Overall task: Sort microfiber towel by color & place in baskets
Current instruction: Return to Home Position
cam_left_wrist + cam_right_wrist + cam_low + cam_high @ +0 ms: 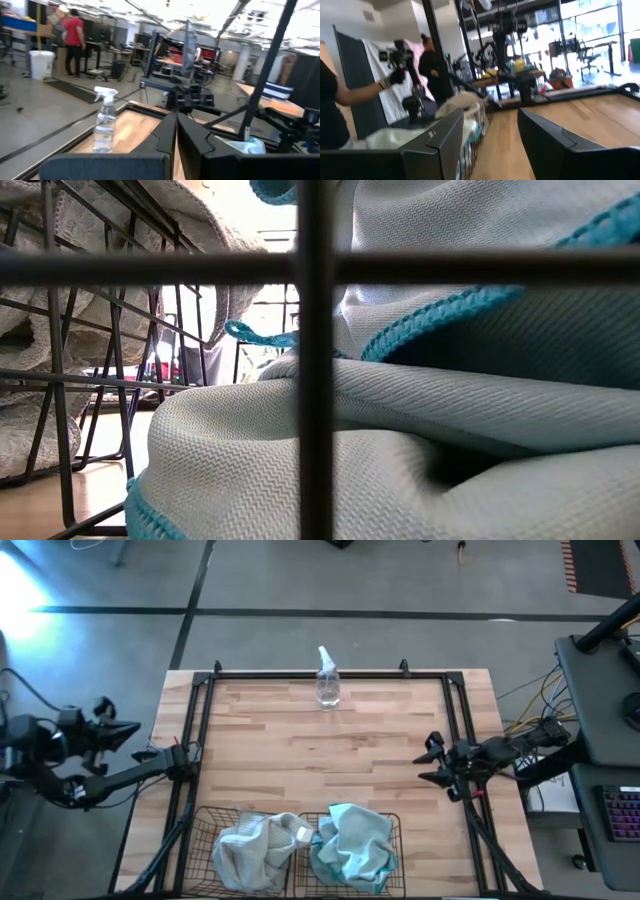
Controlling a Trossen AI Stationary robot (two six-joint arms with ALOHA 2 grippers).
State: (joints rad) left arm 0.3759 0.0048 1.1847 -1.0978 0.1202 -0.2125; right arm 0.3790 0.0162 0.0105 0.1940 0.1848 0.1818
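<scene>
With the pale towels (252, 848) and blue towels (352, 845) each filling their own basket (205, 828) at bottom centre, sorting looks finished, so the left claw (128, 730) rests pressed together at left and the right claw (430, 762) hangs spread, empty, over the worktop (300, 740) at right.

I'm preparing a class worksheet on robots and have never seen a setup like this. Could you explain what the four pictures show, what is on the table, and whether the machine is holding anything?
It is a robot with two dark arms at a wooden table. One picture looks straight down from above. One sits at table height, peering through basket wire at cloth. The other two come from cameras on each arm's wrist.

On the table stand a clear spray bottle and two black wire baskets: the left basket holds pale grey towels, the right basket holds light blue towels.

The left gripper, off the table's left edge, is shut and holds nothing. The right gripper, over the right side, is open and holds nothing.
</scene>
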